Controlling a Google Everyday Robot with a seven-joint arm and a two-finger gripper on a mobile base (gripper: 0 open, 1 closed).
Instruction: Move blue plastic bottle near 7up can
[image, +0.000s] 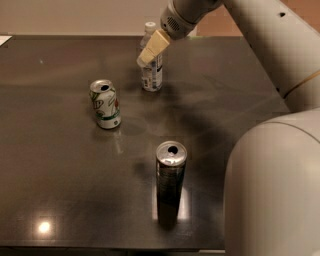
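Near the far edge of the dark, glossy counter (60, 65), roughly midway along it, my hand (150, 50) hangs over the small, clear, bluish plastic bottle with the white screw cap and white-and-blue label (152, 75). The hand comes down at a slant from the upper right. Its pale beige tip crosses in front of the bottle's shoulder and upper label, covering the part between cap and label. The white cap shows just above and behind the tip, and the lower label and base show below it. The hand overlaps the bottle, but I cannot tell whether it touches the plastic. My hand is open, not clenched on the bottle.

The bottle stands upright on the counter. The short, dented white-and-silver soda can with the green band and red-green marks (105, 104) stands toward the left edge and closer to the near edge than the bottle. It is upright with its opened top showing. A clear stretch of counter lies between can and bottle, so the two are apart.

A taller, slim can, silver at the top and dark below (170, 182), stands upright near the near edge, well apart from both. My pale grey arm (260, 35) reaches in from the far right corner, and my rounded body (275, 190) fills the near right corner.
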